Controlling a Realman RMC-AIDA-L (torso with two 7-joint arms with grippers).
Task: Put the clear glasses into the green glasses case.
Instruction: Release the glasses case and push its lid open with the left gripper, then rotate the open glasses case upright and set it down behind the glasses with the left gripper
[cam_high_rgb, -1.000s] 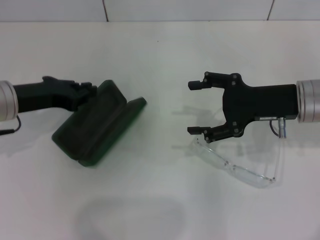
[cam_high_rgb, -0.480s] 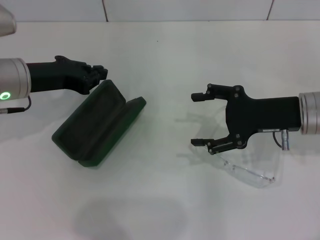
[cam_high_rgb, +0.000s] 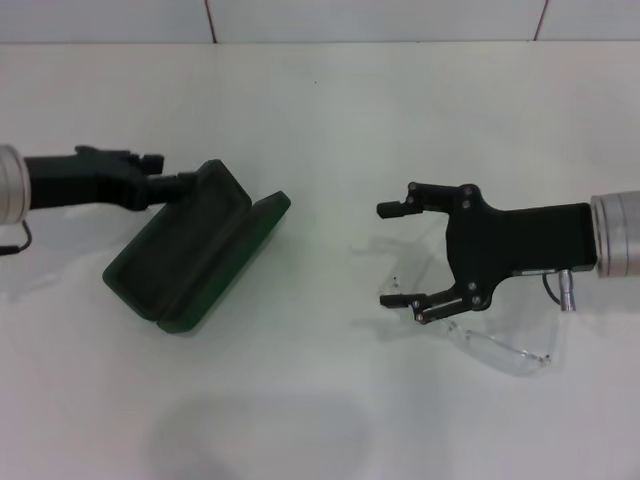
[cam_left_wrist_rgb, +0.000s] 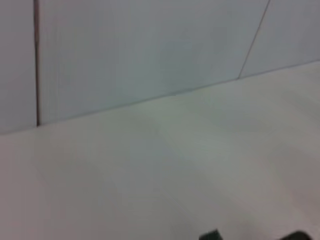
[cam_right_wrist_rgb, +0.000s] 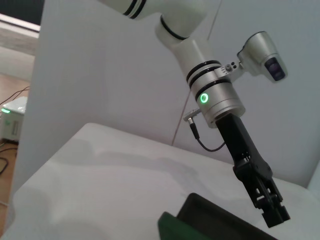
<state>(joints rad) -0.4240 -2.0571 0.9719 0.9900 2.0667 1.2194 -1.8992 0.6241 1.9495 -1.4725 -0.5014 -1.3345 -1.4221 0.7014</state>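
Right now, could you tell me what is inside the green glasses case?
The green glasses case lies open, showing only dark lining; no glasses inside. The clear glasses lie on the table under the open right gripper. The left gripper hovers above the lid's far edge.

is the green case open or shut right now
Open. In the head view the green glasses case lies with its lid swung back from the base, nothing inside, the left gripper at the lid's far edge.

Green glasses case (cam_high_rgb: 195, 250) left, clear glasses (cam_high_rgb: 495, 345) right
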